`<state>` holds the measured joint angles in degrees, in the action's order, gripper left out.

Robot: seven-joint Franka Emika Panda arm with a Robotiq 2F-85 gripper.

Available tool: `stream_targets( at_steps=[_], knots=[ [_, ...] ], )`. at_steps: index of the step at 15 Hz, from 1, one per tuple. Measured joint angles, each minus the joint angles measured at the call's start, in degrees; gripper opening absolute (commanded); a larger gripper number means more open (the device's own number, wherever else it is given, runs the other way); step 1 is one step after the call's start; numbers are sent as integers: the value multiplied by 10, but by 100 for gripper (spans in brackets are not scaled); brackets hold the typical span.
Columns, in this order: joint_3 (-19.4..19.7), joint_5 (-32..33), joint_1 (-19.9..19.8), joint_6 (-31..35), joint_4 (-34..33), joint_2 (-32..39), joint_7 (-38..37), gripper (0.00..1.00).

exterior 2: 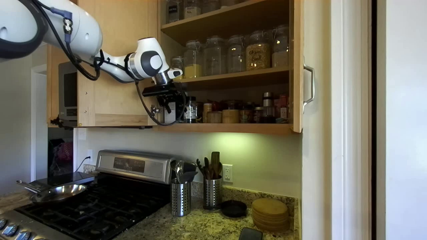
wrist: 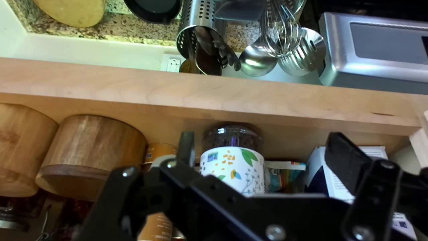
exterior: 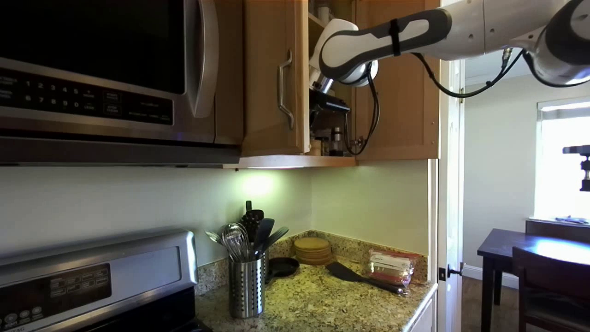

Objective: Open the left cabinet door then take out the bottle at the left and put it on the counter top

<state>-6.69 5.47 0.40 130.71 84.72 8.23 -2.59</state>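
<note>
Ok, claw (wrist: 262, 144) spread nr bottle (wrist: 232, 167) on btm shelf (exterior 2: 220, 128); left cab door (exterior 2: 116, 76) open.

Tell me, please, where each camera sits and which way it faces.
Wrist view: sits behind the open claw, the only robot part showing, and looks past it at the bottle; picture upside down.
In an exterior view: on the outer side of the left cabinet door, facing the counter top; the arm shows at picture right.
In an exterior view: on that door's inner side, facing the shelves and the stove; arm and claw show at picture left.
Both exterior views share the door, counter top and arm.
</note>
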Motion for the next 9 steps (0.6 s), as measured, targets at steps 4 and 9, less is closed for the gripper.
stream_targets(
  at_steps=[4,9],
  knots=[
    [4,0,5,20,-46,40,6,100],
    [4,1,4,48,-88,84,14,100]
  ],
)
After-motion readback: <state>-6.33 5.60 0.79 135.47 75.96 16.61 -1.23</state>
